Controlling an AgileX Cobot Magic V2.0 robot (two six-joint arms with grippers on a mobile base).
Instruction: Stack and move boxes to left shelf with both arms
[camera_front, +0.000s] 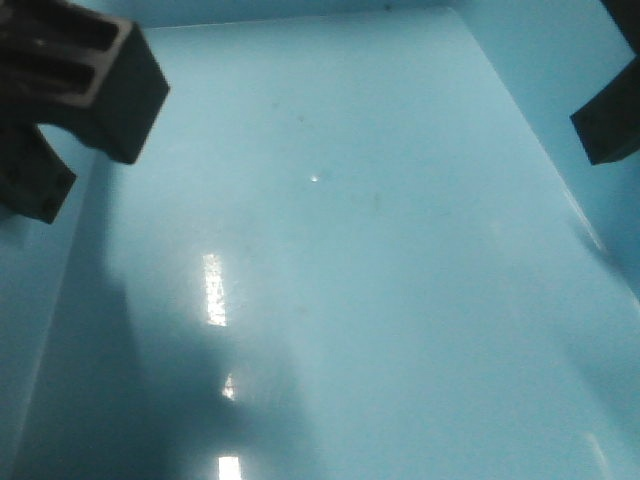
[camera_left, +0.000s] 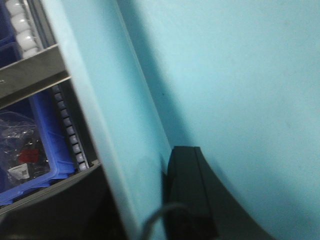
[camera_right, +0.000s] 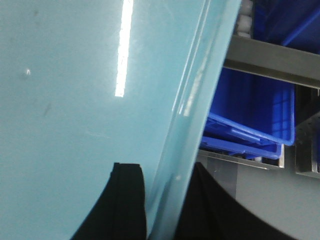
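Observation:
The light blue box (camera_front: 350, 280) fills the front view, which looks down into its glossy, bare inside. My left gripper (camera_left: 140, 167) is shut on the box's left wall, with one black finger (camera_left: 190, 195) inside and the other outside. My right gripper (camera_right: 162, 172) is shut on the right wall in the same way, its inner finger (camera_right: 125, 205) lying against the inside face. Both show in the front view, a left finger (camera_front: 115, 85) at the upper left and a right finger (camera_front: 608, 125) at the upper right. Beyond the left wall is the shelf's steel bar (camera_left: 30, 80) with white rollers (camera_left: 22, 25).
A dark blue crate (camera_left: 30, 150) holding clear plastic bags sits under the steel bar, close to the box's left wall. Another dark blue crate (camera_right: 255, 110) rests on a steel rail (camera_right: 270, 57) just past the right wall.

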